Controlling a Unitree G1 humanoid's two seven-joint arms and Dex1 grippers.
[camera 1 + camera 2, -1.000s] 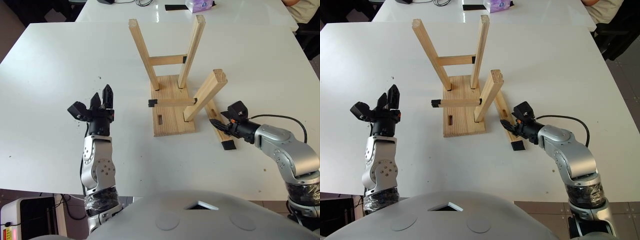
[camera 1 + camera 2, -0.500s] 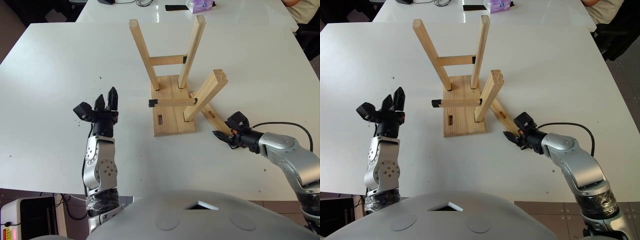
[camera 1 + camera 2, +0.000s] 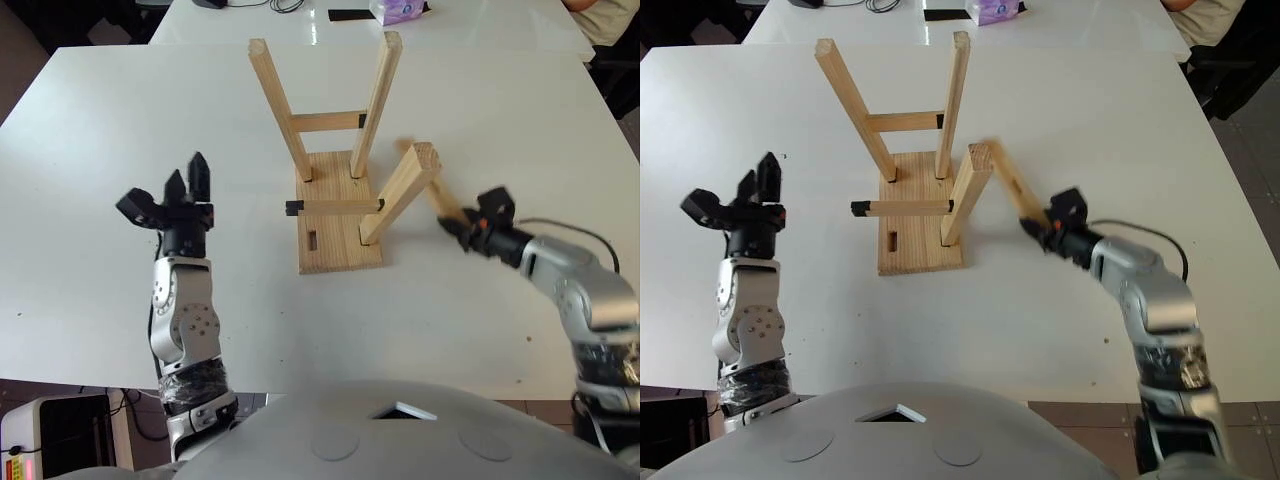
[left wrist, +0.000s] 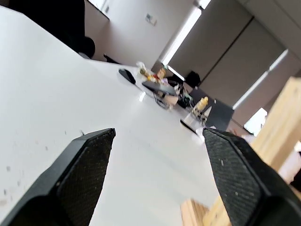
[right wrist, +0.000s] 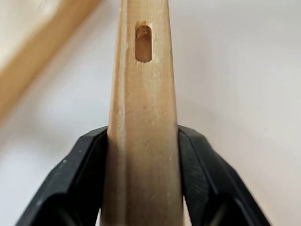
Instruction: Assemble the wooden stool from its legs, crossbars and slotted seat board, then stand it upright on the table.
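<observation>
White bench (image 3: 100,120) fills your view, and the stool is part-built on it, upside down near the middle. Its seat board (image 3: 340,250) lies flat, long side running from the near edge toward the far edge, with an open slot (image 3: 313,240) showing near its left near corner. Two legs rise from the board's far end, the left leg (image 3: 275,110) leaning out toward the left edge and the right leg (image 3: 375,100) closer to upright, joined by an upper crossbar (image 3: 325,122). A third leg (image 3: 400,192) stands at the board's near right corner, tilted toward the right edge, and a lower crossbar (image 3: 335,207) runs from it across the board to a black-capped free end. Your right gripper (image 3: 1045,228) is over the right half of the bench, pinching the fourth leg (image 3: 1012,185) between both fingers, clear of the surface. That leg slants up toward the top of the third leg, though you cannot tell whether the two touch. Its mortise slot (image 5: 143,43) faces the wrist camera. Your left gripper (image 3: 185,175) is raised over the left side of the bench, well apart from the board, fingers spread wide and holding nothing.
</observation>
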